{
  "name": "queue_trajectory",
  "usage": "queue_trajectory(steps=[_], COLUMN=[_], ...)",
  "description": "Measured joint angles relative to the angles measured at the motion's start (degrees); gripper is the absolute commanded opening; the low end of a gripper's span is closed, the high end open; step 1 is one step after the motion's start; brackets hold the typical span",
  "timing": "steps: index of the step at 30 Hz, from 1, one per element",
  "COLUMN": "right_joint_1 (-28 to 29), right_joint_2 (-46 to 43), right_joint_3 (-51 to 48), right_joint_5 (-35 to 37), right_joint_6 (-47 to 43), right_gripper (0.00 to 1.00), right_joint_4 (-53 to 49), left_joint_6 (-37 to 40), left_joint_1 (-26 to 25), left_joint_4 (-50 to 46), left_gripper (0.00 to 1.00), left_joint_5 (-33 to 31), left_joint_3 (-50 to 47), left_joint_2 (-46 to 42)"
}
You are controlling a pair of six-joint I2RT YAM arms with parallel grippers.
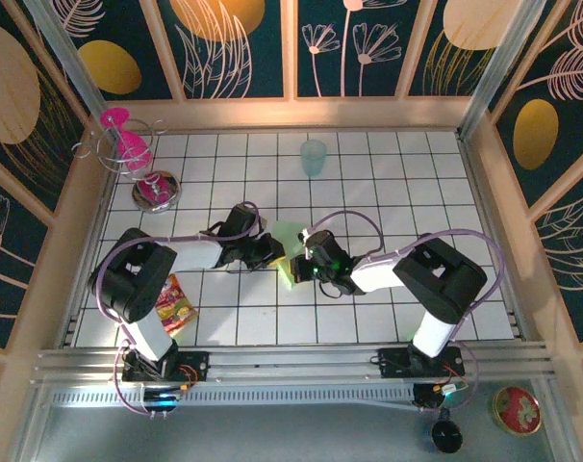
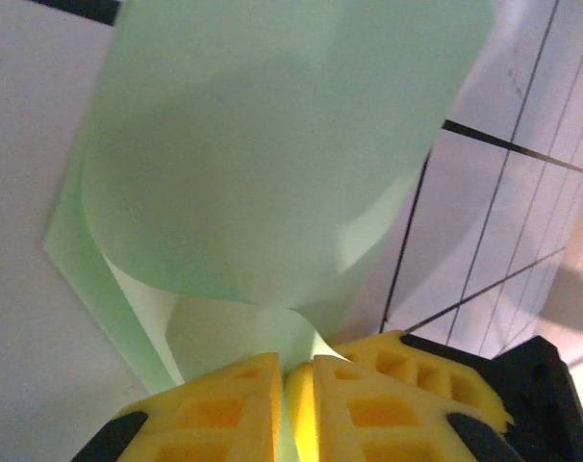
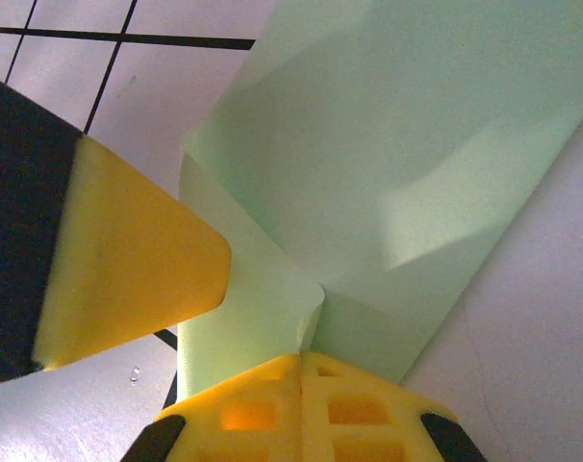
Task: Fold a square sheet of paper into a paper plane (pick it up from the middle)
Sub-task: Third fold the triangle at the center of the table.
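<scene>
Mid-fold. Left gripper (image 2: 287,371) part open at and right gripper (image 3: 301,358) pinched tight on the thin light green square sheet of paper (image 1: 290,245), which is curled in a loop on the arms' side of the translucent pale teal cup (image 1: 314,156). Next, I'd guess: lay the flap flat and press the crease.

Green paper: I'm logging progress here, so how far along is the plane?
Early. Done: the green paper sheet is picked up. In hand: left gripper is part open at it and right gripper pinches it, bending it into a loose curl. Left: no dart shape shows, so the folds seem mostly ahead.
</scene>
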Motion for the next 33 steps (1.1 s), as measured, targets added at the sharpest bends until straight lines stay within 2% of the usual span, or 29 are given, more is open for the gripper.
queue_trajectory(steps=[33], right_joint_1=[0.0], right_joint_2=[0.0], right_joint_3=[0.11], right_joint_5=[0.02], right_joint_6=[0.0], right_gripper=[0.0], right_joint_4=[-0.2], left_joint_6=[0.0], left_joint_1=[0.0], left_joint_4=[-0.37], left_gripper=[0.15], left_joint_5=[-1.86], left_joint_3=[-0.63], left_joint_2=[1.07])
